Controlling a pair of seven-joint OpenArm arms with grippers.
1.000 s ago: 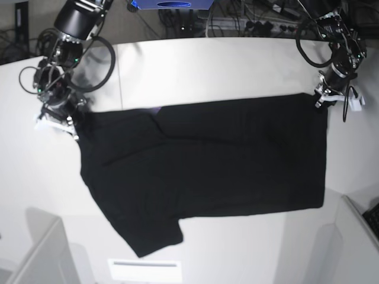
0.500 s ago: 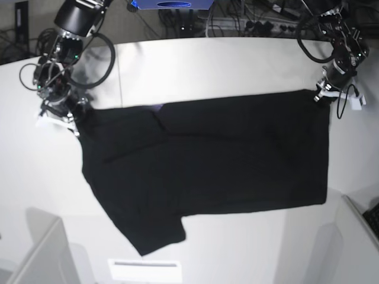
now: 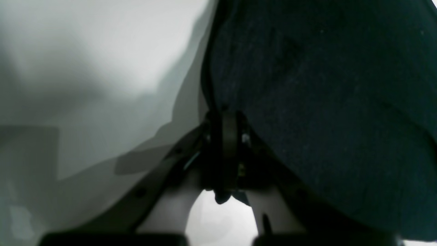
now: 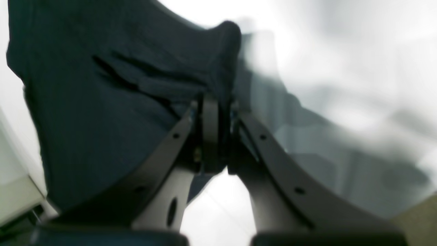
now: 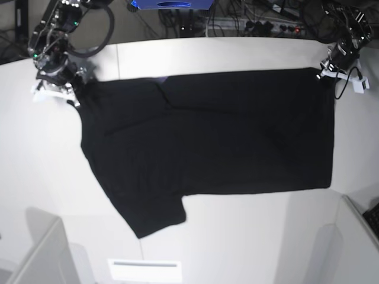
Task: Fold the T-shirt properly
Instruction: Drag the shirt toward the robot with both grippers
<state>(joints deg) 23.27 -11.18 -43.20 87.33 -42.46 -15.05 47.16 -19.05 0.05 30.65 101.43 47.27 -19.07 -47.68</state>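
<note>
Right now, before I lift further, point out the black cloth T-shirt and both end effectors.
Black cloth T-shirt (image 5: 225, 136): base view, middle of the body.
Left end effector (image 5: 329, 66): base view, tips pinching the shirt's corner.
Right end effector (image 5: 70, 94): base view, tips clamped on the shirt's corner.

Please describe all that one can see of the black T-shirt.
The T-shirt is black, matte knit cloth, spread wide across the white table. One short sleeve points to the near edge. A small purple spot shows at its far edge. The left gripper and right gripper pinch its two far corners, jaws shut.
</note>
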